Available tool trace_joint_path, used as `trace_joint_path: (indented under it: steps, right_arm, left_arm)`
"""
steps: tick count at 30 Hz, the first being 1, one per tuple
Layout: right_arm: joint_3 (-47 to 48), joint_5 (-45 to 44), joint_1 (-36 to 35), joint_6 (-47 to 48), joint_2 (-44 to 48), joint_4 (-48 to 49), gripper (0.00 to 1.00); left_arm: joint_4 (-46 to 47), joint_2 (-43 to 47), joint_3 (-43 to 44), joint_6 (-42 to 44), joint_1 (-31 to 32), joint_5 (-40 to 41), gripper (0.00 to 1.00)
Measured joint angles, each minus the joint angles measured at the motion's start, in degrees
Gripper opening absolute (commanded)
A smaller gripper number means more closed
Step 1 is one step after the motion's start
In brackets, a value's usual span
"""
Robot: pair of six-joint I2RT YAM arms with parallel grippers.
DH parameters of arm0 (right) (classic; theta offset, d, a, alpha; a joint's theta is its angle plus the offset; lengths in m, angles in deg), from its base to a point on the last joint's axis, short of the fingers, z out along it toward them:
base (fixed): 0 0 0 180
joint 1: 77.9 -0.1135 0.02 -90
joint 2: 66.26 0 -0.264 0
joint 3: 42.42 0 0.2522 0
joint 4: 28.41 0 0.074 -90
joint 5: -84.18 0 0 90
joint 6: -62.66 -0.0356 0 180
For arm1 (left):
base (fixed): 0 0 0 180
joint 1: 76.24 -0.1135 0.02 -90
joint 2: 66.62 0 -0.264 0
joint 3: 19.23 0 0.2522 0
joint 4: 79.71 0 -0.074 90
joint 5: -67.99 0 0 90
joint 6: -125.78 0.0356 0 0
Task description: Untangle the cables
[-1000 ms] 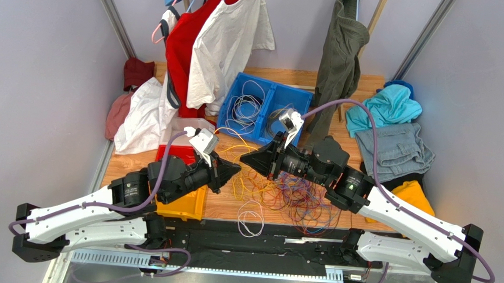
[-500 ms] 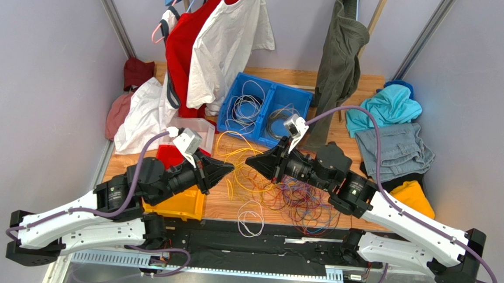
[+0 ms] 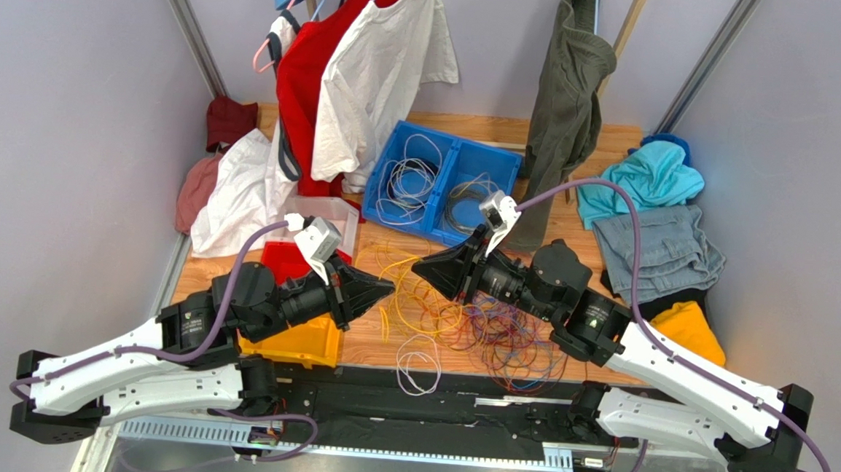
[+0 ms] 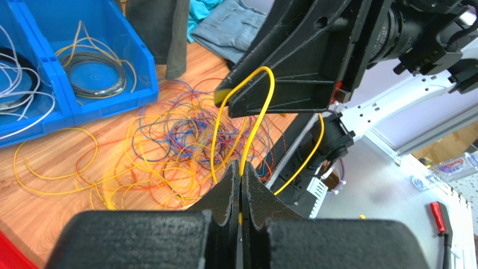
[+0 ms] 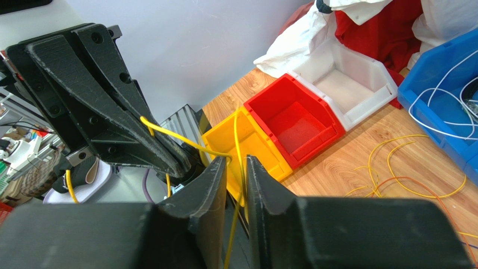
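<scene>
The cables lie as a tangle of yellow, orange, purple, blue and red strands on the wooden table between the arms. My left gripper hovers above the tangle's left edge, shut on a yellow cable that arches up from its tips. My right gripper faces it tip to tip, only a short gap away. In the right wrist view its jaws stand slightly apart, and the yellow cable runs loosely through the gap. Both right fingers reach into the upper right of the left wrist view.
A blue bin with coiled cables stands behind the tangle. Yellow, red and white bins sit on the left. Clothes hang at the back and pile up at the right. A white cable loop lies at the front edge.
The right jaws, shut a second ago, have parted a little around the yellow cable. The left arm drew back leftwards, then edged toward the right gripper again.
</scene>
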Motion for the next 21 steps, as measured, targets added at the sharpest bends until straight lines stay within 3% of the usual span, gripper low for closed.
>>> trace_joint_path:
  steps: [13,15,16,21]
  right_arm:
    - [0.0,0.9,0.0,0.0,-2.1,3.0,0.28]
    - [0.0,1.1,0.0,0.0,-2.7,3.5,0.14]
    - [0.0,1.3,0.0,0.0,-3.1,3.5,0.00]
    - [0.0,1.3,0.0,0.1,-4.0,2.5,0.00]
  left_arm:
    - [0.3,-1.7,0.0,0.0,0.0,-2.3,0.00]
    - [0.5,-2.3,0.0,0.0,0.0,-2.5,0.00]
    - [0.5,-2.6,0.0,0.0,0.0,-2.6,0.00]
    - [0.1,-2.8,0.0,0.0,0.0,-1.2,0.00]
